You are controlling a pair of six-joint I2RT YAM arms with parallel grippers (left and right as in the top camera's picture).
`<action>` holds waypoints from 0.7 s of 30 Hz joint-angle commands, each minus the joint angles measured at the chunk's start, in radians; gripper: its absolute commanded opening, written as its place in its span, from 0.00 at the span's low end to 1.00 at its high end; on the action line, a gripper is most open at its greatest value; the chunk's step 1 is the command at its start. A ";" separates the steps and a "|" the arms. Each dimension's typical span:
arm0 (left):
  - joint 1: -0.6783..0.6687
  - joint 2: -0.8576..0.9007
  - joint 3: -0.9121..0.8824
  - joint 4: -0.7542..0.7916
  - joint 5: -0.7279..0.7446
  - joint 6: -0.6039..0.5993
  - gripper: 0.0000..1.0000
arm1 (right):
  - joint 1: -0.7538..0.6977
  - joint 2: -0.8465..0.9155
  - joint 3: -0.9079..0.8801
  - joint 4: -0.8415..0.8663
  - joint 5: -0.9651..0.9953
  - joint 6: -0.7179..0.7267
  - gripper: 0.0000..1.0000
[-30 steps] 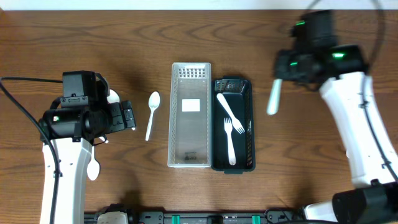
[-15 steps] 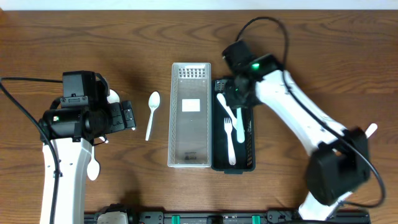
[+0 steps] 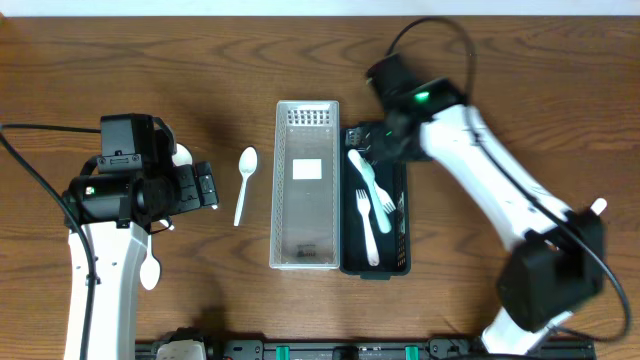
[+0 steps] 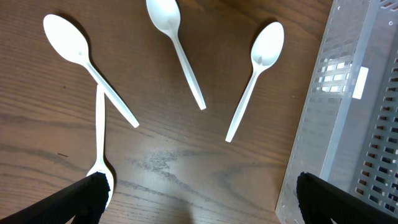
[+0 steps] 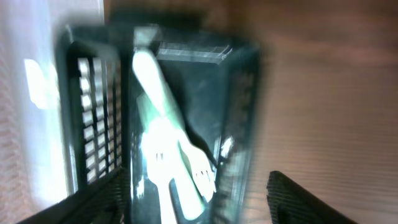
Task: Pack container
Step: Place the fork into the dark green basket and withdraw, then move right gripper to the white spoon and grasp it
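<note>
Right wrist view motion-blurred, forks point(image 5: 163, 146) smeared, white basket point(image 4: 348, 130) cropped at edge

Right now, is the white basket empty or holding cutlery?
Empty: the white basket shows only its slotted floor and a label. The forks lie in the black basket beside it.

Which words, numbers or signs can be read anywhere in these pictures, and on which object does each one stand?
No text can be read.
White rectangular sticker in the clear slotted plastic basket: looks blank, or its print is too small.
Shiny patch at the far end of the black plastic tray: too blurred to tell.
</note>
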 commanded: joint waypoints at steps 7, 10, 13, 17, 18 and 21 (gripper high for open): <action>0.006 0.004 0.009 -0.003 -0.016 -0.005 0.98 | -0.307 -0.270 0.046 -0.124 0.013 -0.050 0.84; 0.006 0.004 0.009 -0.003 -0.016 -0.005 0.98 | -0.432 -0.288 0.046 -0.181 0.018 -0.013 0.89; 0.006 0.004 0.009 -0.003 -0.016 -0.005 0.98 | -0.592 -0.286 0.021 -0.226 0.011 0.028 0.96; 0.006 0.004 0.009 -0.003 -0.016 -0.005 0.98 | -0.780 -0.285 -0.069 -0.185 -0.012 -0.028 0.99; 0.006 0.004 0.009 -0.003 -0.016 -0.005 0.98 | -0.822 -0.283 -0.098 -0.164 -0.023 -0.059 0.99; 0.006 0.004 0.009 -0.003 -0.016 -0.005 0.98 | -0.948 -0.272 -0.201 -0.084 -0.034 -0.123 0.99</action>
